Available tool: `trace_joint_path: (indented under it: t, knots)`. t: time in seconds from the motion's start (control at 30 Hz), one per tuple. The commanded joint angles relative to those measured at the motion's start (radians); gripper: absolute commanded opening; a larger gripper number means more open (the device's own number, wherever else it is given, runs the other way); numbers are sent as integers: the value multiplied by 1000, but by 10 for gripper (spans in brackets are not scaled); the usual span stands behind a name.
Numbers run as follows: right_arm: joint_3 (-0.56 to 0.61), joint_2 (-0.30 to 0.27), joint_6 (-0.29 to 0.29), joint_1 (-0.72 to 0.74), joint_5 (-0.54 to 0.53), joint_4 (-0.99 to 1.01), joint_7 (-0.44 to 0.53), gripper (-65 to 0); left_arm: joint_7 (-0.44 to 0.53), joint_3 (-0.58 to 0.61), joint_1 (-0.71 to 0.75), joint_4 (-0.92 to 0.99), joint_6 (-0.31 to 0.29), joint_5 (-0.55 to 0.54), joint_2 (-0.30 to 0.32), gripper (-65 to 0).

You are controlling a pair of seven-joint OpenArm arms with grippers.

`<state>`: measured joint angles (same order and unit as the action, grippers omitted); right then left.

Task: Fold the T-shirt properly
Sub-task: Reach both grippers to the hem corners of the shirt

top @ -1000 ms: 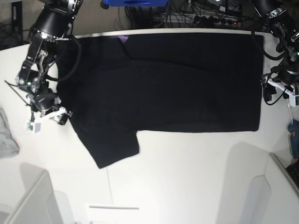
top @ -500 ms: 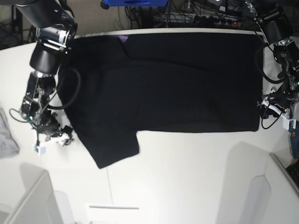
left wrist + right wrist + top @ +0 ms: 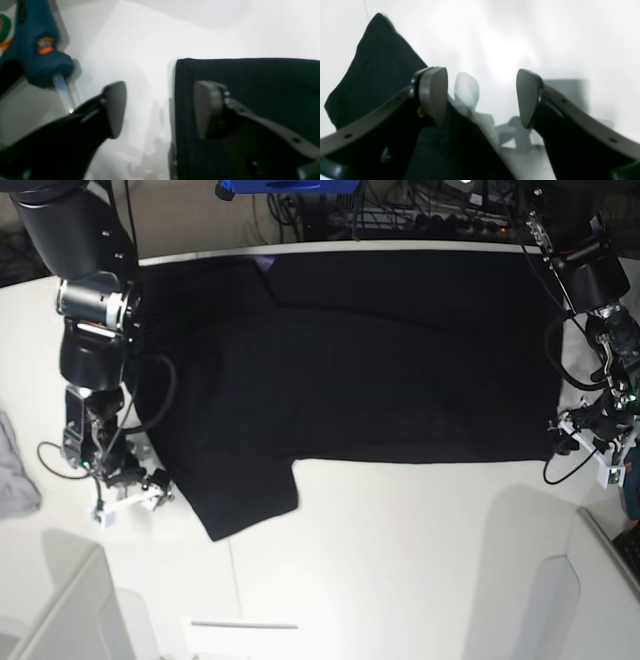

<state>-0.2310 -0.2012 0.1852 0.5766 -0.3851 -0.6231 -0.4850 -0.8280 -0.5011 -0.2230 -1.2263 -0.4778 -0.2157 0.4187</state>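
Note:
The black T-shirt [image 3: 380,360] lies spread flat on the white table [image 3: 400,560], with a bit of purple print [image 3: 263,262] at its far edge. My left gripper [image 3: 578,442] [image 3: 160,110] hangs open at the shirt's near right corner [image 3: 185,67]. One of its fingers [image 3: 207,107] is over the cloth, the other over bare table. My right gripper [image 3: 133,498] [image 3: 480,97] is open beside the near sleeve [image 3: 245,500] [image 3: 375,75], holding nothing. One of its fingers [image 3: 432,92] is over the sleeve's edge.
A teal glue gun [image 3: 630,470] [image 3: 37,57] lies just right of the left gripper. A grey cloth [image 3: 15,470] sits at the table's left edge. White bins [image 3: 70,610] stand at the front corners. Cables run along the back.
Both arms have moved toward the table's front along the shirt's sides. The right gripper now sits by the sleeve, the left gripper at the near hem corner.

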Motion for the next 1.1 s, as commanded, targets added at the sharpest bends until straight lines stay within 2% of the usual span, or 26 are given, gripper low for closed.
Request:
trace_joint_path:
  t: [0.0, 0.1, 0.4, 0.5, 0.63, 0.8, 0.9, 1.07]
  knots:
    - [3, -10, 40, 47, -13, 6, 19, -245, 19, -5, -31, -8, 3, -11, 24, -186]
    - [8, -4, 87, 56, -13, 38, 18, -249, 20, -5, -36, 26, 3, -11, 24, -171]
    - [14, 19, 93, 24, -8, 41, -33, -249, 22, -5, -60, 75, 3, -9, 24, -171]
    - [77, 22, 96, 0, -15, 39, -33, -251, 22, -5, -60, 75, 3, -9, 24, -171]
    - [106, 39, 156, -28, -16, 39, -33, -254, 22, -5, -60, 76, 3, -9, 19, -171]
    - [112, 49, 167, -51, -13, 39, -31, -255, 22, -5, -60, 76, 3, -9, 18, -169]
    - [112, 49, 167, -54, -10, 39, -25, -305, 22, 17, -77, 78, 3, -9, 18, -166]
    - [114, 49, 167, -54, -10, 39, -22, -485, 22, 97, -103, 79, 3, -11, 16, -168]
